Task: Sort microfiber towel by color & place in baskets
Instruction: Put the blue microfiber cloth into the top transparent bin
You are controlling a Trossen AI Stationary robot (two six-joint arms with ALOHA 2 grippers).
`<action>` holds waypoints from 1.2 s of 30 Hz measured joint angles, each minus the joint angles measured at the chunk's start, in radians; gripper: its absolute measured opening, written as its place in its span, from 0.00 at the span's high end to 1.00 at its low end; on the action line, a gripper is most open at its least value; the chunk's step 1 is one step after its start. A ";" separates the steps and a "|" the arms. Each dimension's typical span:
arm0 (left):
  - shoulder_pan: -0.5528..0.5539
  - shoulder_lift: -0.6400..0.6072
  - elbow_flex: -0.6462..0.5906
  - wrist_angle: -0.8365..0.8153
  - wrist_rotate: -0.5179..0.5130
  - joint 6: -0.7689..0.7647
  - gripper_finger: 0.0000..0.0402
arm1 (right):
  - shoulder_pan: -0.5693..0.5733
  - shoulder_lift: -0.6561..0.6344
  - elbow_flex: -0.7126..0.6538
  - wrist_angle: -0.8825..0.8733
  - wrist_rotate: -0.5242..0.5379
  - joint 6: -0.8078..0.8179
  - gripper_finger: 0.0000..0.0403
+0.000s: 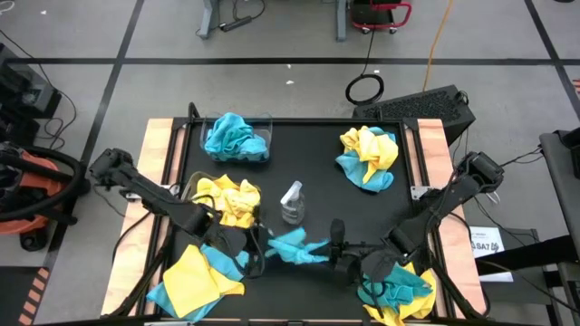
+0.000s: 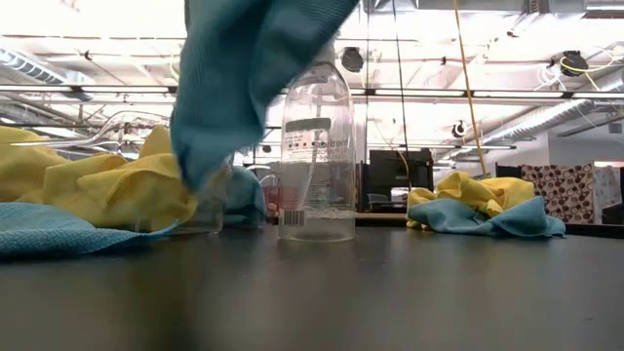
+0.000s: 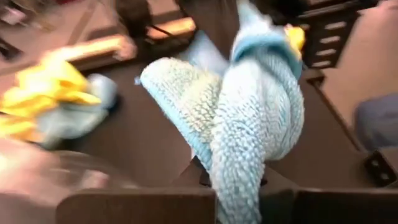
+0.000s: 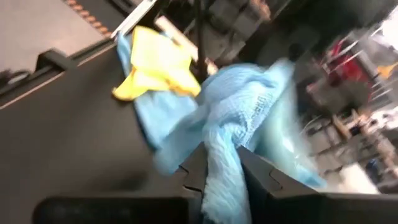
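A teal-blue towel is stretched between my two grippers near the table's near edge, just in front of the spray bottle. My left gripper is shut on its left end and my right gripper is shut on its right end. In the low view the towel hangs from above, with its lower end off the table. A clear basket at the far left holds teal towels. Yellow towels are heaped in front of it. My left gripper pinches the teal towel's bunched left end between its two fingers, several layers gathered, coming level from the table's left. The towel bulges out beyond the fingers, lifted clear. My right gripper pinches the towel's bunched right end between its two fingers, coming from the table's right. The cloth spreads beyond the fingers, off the table.
A clear spray bottle stands upright mid-table, just beyond the held towel. Mixed yellow and teal piles lie at the far right, near left and near right. Wooden rails border the black mat left and right.
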 joint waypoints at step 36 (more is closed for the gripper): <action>0.309 -0.184 0.368 -0.863 -0.635 0.129 0.99 | 0.102 -0.017 0.000 -0.347 -0.013 0.482 0.68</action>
